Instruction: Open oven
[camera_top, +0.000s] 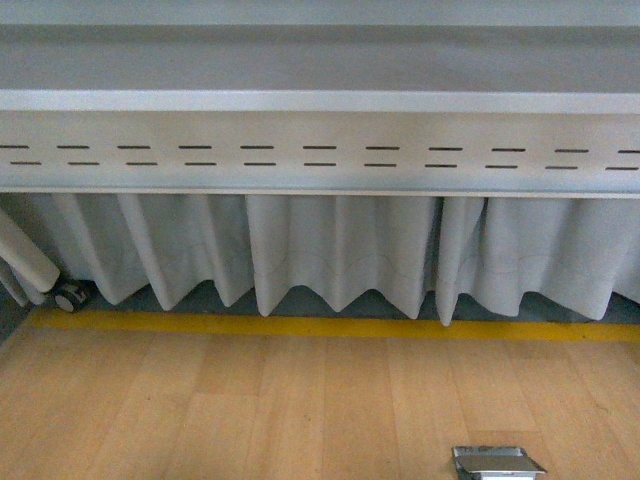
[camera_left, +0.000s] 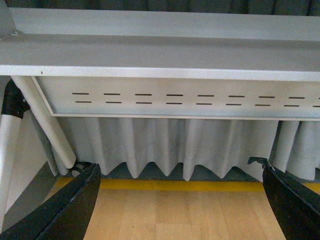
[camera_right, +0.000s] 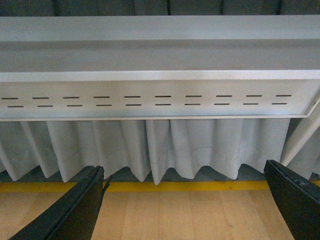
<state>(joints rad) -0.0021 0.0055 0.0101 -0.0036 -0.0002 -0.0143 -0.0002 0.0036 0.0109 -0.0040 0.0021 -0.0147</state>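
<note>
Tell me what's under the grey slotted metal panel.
A pleated white curtain hangs under the grey slotted metal panel, above a yellow floor stripe. Whatever lies behind the curtain is covered.

A grey slotted metal panel runs under the edge of the grey metal bench. A pleated white curtain hangs below it. A yellow floor stripe lies before the curtain, and the light wooden floor is nearer. A white tubular leg and a small caster wheel stand far left. A square metal floor plate lies near right.
</note>
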